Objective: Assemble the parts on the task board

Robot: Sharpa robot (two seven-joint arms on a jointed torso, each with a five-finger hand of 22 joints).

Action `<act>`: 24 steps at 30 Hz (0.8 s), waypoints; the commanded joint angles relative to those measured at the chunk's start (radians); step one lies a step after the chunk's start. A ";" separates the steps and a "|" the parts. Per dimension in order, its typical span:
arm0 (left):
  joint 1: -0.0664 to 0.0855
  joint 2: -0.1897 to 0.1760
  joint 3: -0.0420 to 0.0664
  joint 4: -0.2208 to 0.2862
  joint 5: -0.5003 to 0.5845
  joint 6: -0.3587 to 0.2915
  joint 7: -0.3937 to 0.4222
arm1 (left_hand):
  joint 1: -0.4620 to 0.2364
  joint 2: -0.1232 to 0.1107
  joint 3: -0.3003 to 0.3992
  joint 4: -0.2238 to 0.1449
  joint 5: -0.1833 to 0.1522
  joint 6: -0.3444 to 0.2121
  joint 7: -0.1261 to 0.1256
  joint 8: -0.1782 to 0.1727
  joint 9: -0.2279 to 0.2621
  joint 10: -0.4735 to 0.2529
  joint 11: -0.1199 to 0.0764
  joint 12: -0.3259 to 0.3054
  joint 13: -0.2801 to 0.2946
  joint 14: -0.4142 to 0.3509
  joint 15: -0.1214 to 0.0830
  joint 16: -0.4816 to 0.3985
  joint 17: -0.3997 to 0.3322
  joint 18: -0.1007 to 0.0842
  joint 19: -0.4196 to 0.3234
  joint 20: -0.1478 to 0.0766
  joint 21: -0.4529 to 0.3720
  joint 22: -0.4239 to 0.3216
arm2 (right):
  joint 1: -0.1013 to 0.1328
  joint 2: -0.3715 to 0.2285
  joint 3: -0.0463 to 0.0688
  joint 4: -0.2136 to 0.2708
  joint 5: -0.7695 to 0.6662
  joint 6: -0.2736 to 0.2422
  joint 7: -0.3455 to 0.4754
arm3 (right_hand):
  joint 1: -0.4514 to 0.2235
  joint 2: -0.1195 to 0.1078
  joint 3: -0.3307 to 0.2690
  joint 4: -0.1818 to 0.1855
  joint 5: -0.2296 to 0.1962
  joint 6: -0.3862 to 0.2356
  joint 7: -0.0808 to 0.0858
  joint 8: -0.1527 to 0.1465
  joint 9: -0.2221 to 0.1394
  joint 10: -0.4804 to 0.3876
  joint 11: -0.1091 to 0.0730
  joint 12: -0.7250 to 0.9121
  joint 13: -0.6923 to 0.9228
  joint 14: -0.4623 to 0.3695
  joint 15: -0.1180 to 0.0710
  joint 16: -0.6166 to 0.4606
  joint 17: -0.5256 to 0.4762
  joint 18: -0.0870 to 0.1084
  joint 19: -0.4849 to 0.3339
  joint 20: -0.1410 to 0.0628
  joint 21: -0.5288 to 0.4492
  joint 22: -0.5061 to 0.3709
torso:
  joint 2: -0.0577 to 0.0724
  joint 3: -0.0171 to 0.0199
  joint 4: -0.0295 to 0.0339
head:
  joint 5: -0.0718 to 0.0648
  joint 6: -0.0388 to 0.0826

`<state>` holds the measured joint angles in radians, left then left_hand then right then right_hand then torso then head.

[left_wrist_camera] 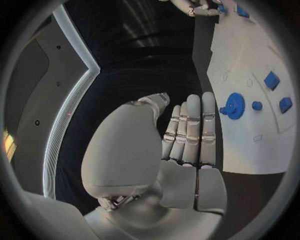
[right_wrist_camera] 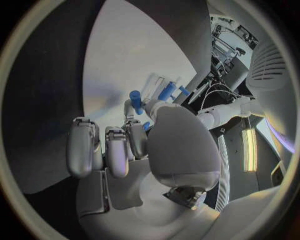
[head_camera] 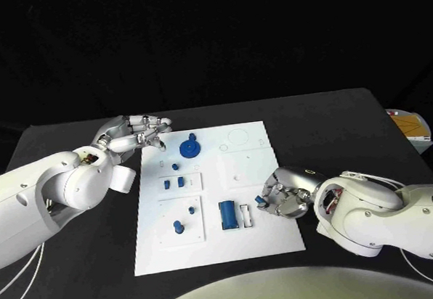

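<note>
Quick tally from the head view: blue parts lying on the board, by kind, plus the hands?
Blue gear: 1
Blue cylinder: 1
Small blue pieces: 5
Hands: 2 (left hand, right hand)
Total: 9

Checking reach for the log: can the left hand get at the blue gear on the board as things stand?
Probably yes. The left hand hovers empty, fingers extended, at the task board far-left corner, and the blue gear lies just beside it with nothing between them.
</note>
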<state>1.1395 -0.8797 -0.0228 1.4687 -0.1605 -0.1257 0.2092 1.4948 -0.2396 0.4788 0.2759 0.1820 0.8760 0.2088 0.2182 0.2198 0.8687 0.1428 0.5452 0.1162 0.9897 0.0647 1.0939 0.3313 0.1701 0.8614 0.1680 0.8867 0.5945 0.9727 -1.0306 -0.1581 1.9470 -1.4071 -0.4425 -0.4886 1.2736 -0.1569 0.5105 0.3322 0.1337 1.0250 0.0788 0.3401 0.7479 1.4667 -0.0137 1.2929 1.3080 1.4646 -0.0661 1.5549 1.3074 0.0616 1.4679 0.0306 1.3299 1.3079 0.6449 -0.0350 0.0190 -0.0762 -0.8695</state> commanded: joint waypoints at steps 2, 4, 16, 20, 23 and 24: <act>0.000 0.002 0.001 0.004 0.005 0.013 0.003 | -0.005 0.004 -0.006 0.001 -0.003 -0.006 -0.001 -0.006 0.001 -0.008 0.001 0.006 -0.001 0.001 0.007 -0.007 0.001 0.014 0.008 0.002 -0.005 -0.001 | 0.001 0.021 0.000 -0.004 0.063 -0.013 0.017 | -0.034 -0.006 0.259 -0.274 0.001 -0.003 -0.010 0.006 0.019 0.006 0.005 0.007 0.083 0.100 -0.005 0.006 0.233 -0.017 0.033 0.007 -0.002 0.203 | 0.001 0.0005 0.0010 | 0.000 0.000; 0.000 0.002 0.001 0.004 0.005 0.013 0.002 | -0.005 0.004 -0.006 0.001 -0.003 -0.006 -0.001 -0.006 0.001 -0.008 0.001 0.006 -0.001 0.001 0.007 -0.007 0.001 0.014 0.008 0.002 -0.005 -0.001 | 0.001 0.031 0.000 -0.006 0.073 -0.013 0.020 | -0.057 -0.008 0.241 -0.271 0.017 -0.004 -0.014 0.010 0.023 0.007 0.001 0.007 0.084 0.100 -0.007 0.006 0.233 -0.016 0.033 0.006 -0.003 0.203 | 0.001 0.0003 0.0005 | 0.001 0.001; 0.000 0.002 0.001 0.006 0.005 0.015 0.002 | -0.003 0.006 -0.005 0.000 -0.003 -0.007 0.000 -0.007 0.001 -0.009 0.001 0.006 -0.002 0.001 0.007 -0.007 0.001 0.014 0.009 0.001 -0.006 -0.001 | -0.007 0.071 0.000 -0.033 0.097 0.068 0.011 | -0.177 0.006 0.189 -0.195 0.037 0.025 -0.029 0.022 0.024 0.010 -0.009 0.014 0.090 0.101 -0.015 0.008 0.238 -0.017 0.034 -0.001 -0.002 0.203 | 0.001 0.0013 -0.0003 | 0.007 0.000; 0.000 0.001 0.001 0.007 0.005 0.016 0.001 | -0.003 0.006 -0.005 0.000 -0.003 -0.007 0.000 -0.007 0.001 -0.009 0.001 0.006 -0.002 0.001 0.007 -0.007 0.001 0.014 0.009 0.001 -0.006 -0.001 | -0.009 0.077 0.000 -0.037 0.095 0.075 0.007 | -0.212 0.000 0.166 -0.169 0.053 0.037 -0.034 0.030 0.025 0.014 -0.013 0.022 0.096 0.101 -0.019 0.008 0.239 -0.017 0.036 -0.004 0.000 0.204 | 0.001 0.0015 -0.0010 | 0.008 0.000; 0.000 0.000 0.001 0.007 0.005 0.016 0.000 | -0.003 0.006 -0.005 0.000 -0.003 -0.007 0.000 -0.007 0.001 -0.009 0.001 0.006 -0.002 0.001 0.007 -0.007 0.001 0.014 0.009 0.001 -0.006 -0.001 | -0.010 0.080 0.000 -0.038 0.093 0.073 0.006 | -0.227 -0.003 0.145 -0.156 0.074 0.042 -0.036 0.034 0.026 0.017 -0.015 0.029 0.101 0.102 -0.021 0.008 0.240 -0.017 0.036 -0.007 0.002 0.204 | 0.001 0.0017 -0.0010 | 0.008 -0.001; 0.000 0.000 0.001 0.007 0.005 0.016 0.000 | -0.003 0.006 -0.005 0.000 -0.003 -0.007 0.000 -0.007 0.001 -0.009 0.001 0.006 -0.002 0.001 0.007 -0.007 0.001 0.014 0.009 0.001 -0.006 -0.001 | -0.010 0.081 0.000 -0.038 0.092 0.071 0.006 | -0.232 -0.003 0.140 -0.151 0.074 0.042 -0.036 0.035 0.026 0.017 -0.015 0.029 0.101 0.101 -0.021 0.008 0.240 -0.017 0.036 -0.007 0.001 0.204 | 0.001 0.0018 -0.0011 | 0.008 -0.001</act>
<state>1.1394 -0.8803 -0.0228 1.4725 -0.1605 -0.1250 0.2058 1.4948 -0.2396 0.4788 0.2759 0.1820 0.8760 0.2088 0.2182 0.2197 0.8687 0.1429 0.5452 0.1162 0.9897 0.0647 1.0939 0.3312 0.1699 0.8650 0.1717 0.8868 0.5946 0.9650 -0.9511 -0.1578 1.9096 -1.3158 -0.4012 -0.4801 1.0508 -0.1623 0.6577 0.1802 0.2059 1.0253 0.0790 0.3728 0.7751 1.4679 -0.0238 1.3181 1.3077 1.4647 -0.0808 1.5588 1.3074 0.0615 1.4679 0.0306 1.3298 1.3076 0.6462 -0.0335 0.0179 -0.0681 -0.8698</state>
